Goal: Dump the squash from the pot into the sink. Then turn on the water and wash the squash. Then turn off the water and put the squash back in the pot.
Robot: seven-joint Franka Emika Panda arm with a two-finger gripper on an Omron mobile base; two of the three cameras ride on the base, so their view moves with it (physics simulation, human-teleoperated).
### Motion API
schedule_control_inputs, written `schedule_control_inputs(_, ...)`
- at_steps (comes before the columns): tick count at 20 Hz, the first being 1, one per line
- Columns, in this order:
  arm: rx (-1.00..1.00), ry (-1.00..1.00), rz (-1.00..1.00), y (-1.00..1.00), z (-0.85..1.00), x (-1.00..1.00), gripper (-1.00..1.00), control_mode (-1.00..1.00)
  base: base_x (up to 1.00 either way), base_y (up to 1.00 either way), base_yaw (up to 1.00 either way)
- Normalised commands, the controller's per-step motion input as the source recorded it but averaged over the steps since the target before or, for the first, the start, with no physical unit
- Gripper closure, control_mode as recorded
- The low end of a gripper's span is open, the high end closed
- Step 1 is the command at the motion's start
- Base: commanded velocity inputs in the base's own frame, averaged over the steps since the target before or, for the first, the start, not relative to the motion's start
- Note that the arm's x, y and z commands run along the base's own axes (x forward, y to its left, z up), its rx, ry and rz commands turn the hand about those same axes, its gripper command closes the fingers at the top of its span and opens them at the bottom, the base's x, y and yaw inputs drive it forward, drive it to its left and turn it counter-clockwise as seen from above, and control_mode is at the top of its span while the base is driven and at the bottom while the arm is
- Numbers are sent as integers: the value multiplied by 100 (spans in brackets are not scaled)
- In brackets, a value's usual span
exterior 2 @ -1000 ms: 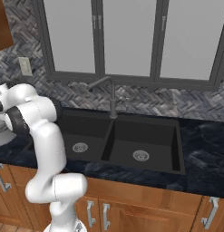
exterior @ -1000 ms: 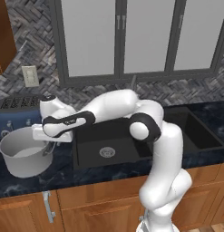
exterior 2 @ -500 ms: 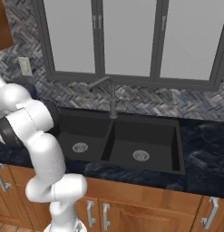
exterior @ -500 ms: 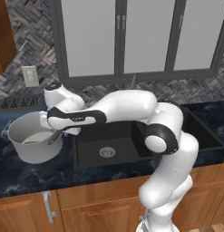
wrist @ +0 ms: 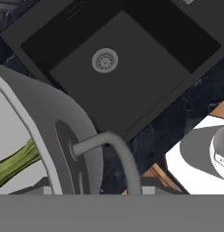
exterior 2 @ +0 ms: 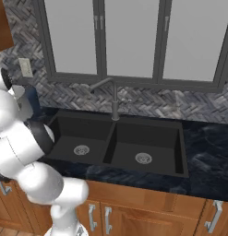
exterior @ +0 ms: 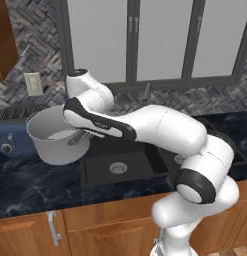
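Above the counter's left end, beside the sink point(exterior: 120, 165): one pot point(exterior: 55, 137), lifted and tilted, its near loop handle clamped in the gripper point(exterior: 80, 136). Inside, against the wall: one green squash point(wrist: 16, 162). Adjacent: blue toaster point(exterior: 10, 137), close behind. Both basins unobstructed; faucet point(exterior 2: 113, 99) upright at rear.

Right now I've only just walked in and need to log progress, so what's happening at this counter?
The white robot arm is holding the large light-grey metal pot by its near loop handle, lifted and tilted beside the black double-basin sink. The small green squash is inside the pot, seen in the hand view, so nothing has been dumped. Both sink basins look dry, and no water runs from the slim dark-grey faucet. A blue toaster stands behind the pot.
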Motion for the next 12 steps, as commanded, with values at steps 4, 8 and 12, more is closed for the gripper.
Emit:
schedule_control_inputs(4,0,0,-21,-61,63,-37,100,-100,0,0,0)
schedule_control_inputs(8,1,0,-22,-52,51,-31,100,-100,0,0,0)
schedule_control_inputs(12,14,0,-23,-30,26,-7,100,-100,0,0,0)
